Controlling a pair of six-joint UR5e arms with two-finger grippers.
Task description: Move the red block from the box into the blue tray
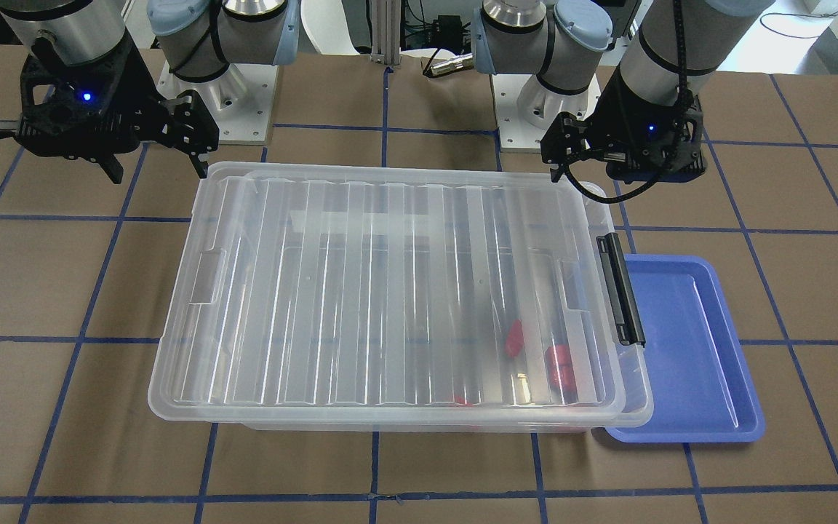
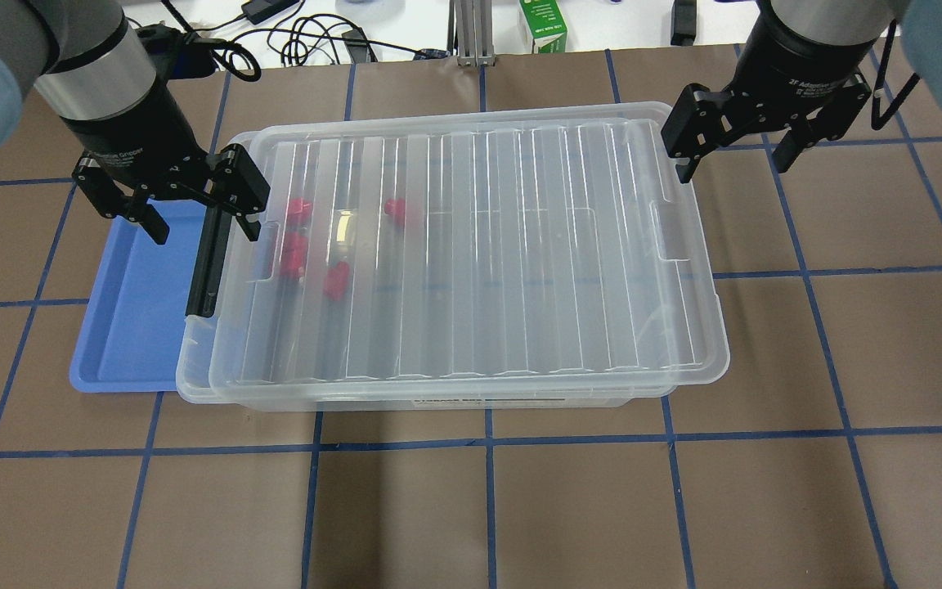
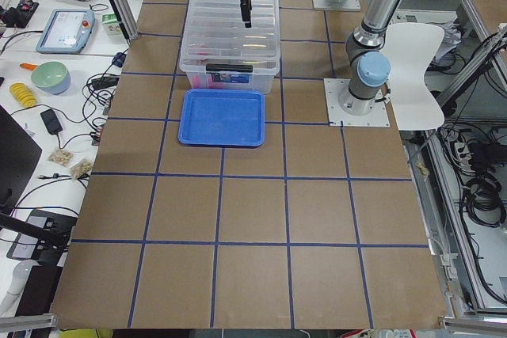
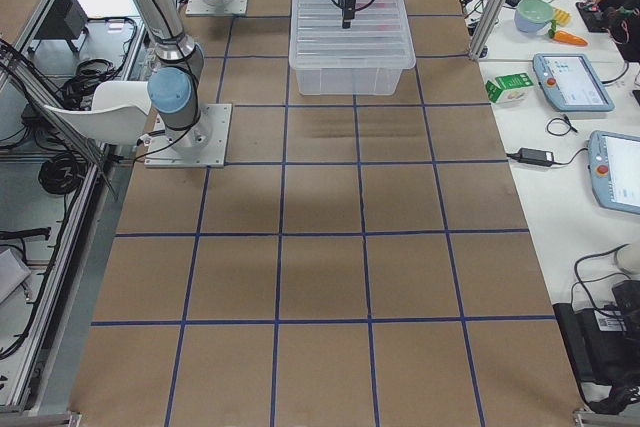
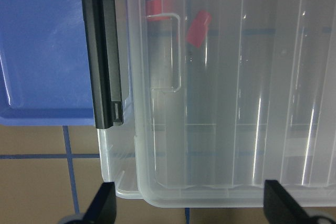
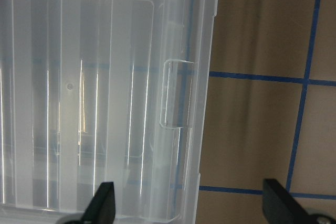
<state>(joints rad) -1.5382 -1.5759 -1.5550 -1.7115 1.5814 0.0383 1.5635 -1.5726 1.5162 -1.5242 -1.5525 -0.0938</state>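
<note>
Left gripper (image 2: 195,211): fingers spread wide, nothing between them. In the left wrist view both fingertips (image 5: 105,203) sit at the bottom edge, far apart. It hangs above the latch end of the box (image 2: 479,399), one finger over the blue tray (image 2: 123,327), the other over the edge of the lid (image 2: 520,245). Right gripper (image 2: 734,151): also wide, holding nothing, at the box's upper right corner in the overhead view. Its fingertips (image 6: 102,203) frame the lid's notched end and the table beside it.

Box: clear, with the ribbed lid lying on it, shifted toward frame right so a strip of box rim shows at the latch end. Black latch bar (image 2: 208,262) is on that end. Contents are all under the lid, in the left third, and blurred by it.

Red block (image 5: 198,27): the clearest piece, upper middle of the left wrist view, just right of the lid's notch. Long axis is tilted, lower left to upper right. Cannot tell through the lid which end carries the stub. Three other red pieces (image 2: 299,209) are near it, apart from it.

Blue tray: left of the box in the overhead view, right edge tucked under the box rim, floor showing plain blue.

Room: brown table (image 2: 487,507) with a blue tape grid runs wide below and right of the box. Cables and a green carton (image 2: 542,24) lie past the upper edge.
</note>
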